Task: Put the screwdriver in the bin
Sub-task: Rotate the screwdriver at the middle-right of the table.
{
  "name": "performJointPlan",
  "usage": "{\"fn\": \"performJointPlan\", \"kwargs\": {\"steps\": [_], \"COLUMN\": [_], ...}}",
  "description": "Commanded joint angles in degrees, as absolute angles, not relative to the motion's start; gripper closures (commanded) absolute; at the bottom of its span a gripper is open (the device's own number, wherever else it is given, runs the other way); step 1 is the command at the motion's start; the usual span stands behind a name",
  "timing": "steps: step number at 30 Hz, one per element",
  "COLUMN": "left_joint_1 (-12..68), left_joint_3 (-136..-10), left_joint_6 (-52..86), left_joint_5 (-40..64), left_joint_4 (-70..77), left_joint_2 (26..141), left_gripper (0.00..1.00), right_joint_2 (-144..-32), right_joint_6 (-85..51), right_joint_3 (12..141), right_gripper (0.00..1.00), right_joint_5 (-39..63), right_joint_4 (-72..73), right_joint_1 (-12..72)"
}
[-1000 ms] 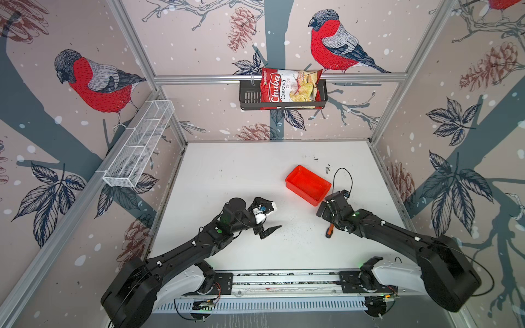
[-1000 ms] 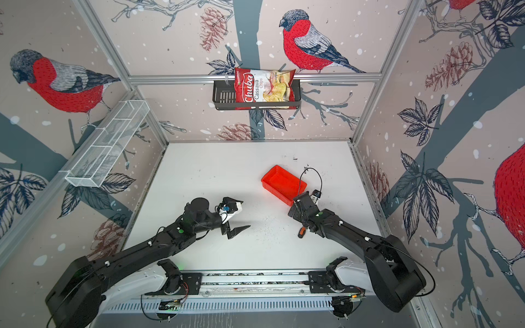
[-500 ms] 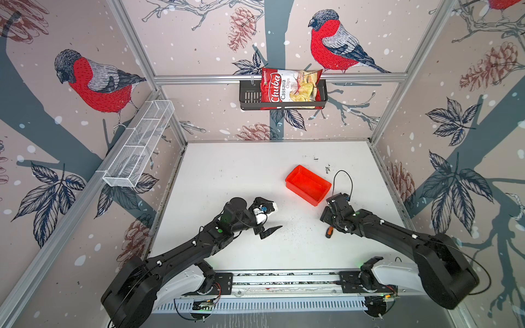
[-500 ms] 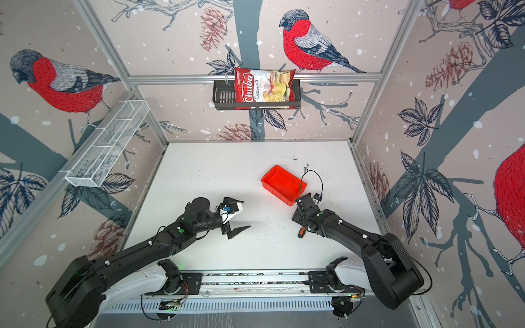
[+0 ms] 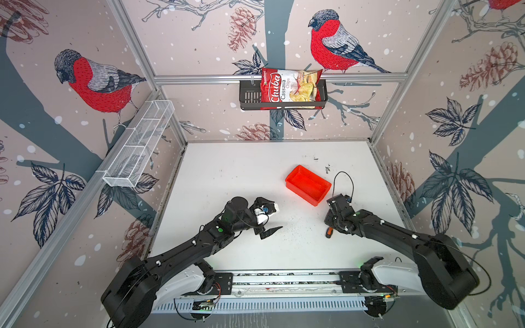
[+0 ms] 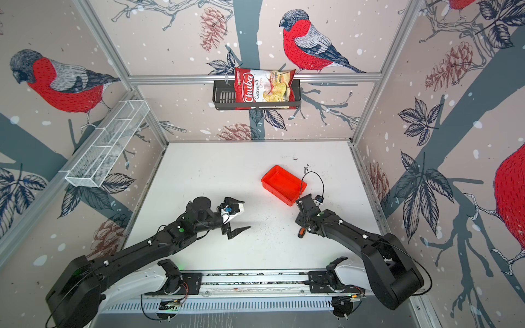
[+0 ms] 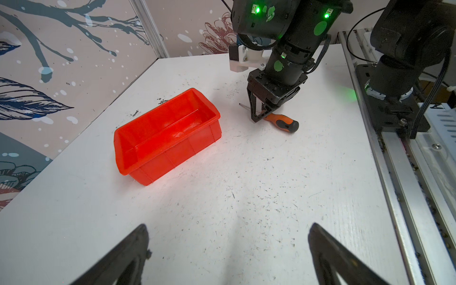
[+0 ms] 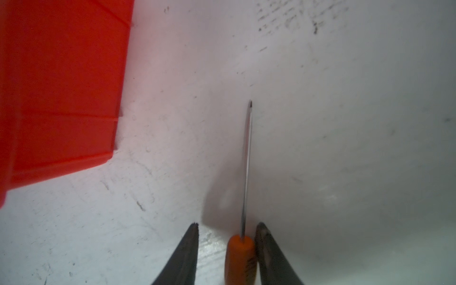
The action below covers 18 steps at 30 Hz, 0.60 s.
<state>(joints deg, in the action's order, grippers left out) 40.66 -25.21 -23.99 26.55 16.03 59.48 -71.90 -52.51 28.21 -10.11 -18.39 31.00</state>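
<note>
The screwdriver [image 5: 328,233] [image 6: 300,233] lies flat on the white table, nearer the front than the bin, its orange-and-black handle [image 7: 281,122] sticking out from under my right gripper [image 7: 259,116]. In the right wrist view the right gripper [image 8: 228,225] straddles the orange handle [image 8: 240,259]. One finger touches it and a gap remains at the other. The thin shaft [image 8: 246,160] points ahead. The red-orange bin [image 5: 301,196] [image 6: 275,193] [image 7: 172,158] [image 8: 61,98] stands empty just beyond. My left gripper [image 5: 270,230] [image 7: 228,227] hovers open over bare table.
A black wall basket [image 5: 250,96] on the back wall holds a chips bag [image 5: 289,89]. A long white wire-mesh basket [image 5: 139,147] hangs on the left wall. The rail with both arm bases [image 5: 284,279] runs along the front edge.
The right gripper has dropped over the screwdriver and its jaws have narrowed from wide open to close around the handle. The left arm has not moved.
</note>
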Motion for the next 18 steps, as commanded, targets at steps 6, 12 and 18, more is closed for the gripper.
{"fn": "performJointPlan", "kwargs": {"steps": [6,12,18], "left_joint_1": [40.9,40.9,40.9], "left_joint_3": [-25.8,-24.8,-24.8], "left_joint_6": [-24.8,-25.1,-25.3], "left_joint_5": [26.7,26.9,26.3], "left_joint_4": [15.6,15.7,15.2], "left_joint_2": [59.3,57.9,57.6], "left_gripper": [0.01,0.01,0.01], "right_joint_2": [-74.9,-74.0,-73.4], "right_joint_6": [-53.6,-53.7,-53.4], "right_joint_3": [27.2,28.1,30.4], "right_gripper": [0.71,0.82,0.71], "right_joint_5": [-5.3,-6.2,-6.4], "right_joint_4": [-22.7,-24.0,-26.9], "right_joint_1": [30.9,31.0,33.4]}}
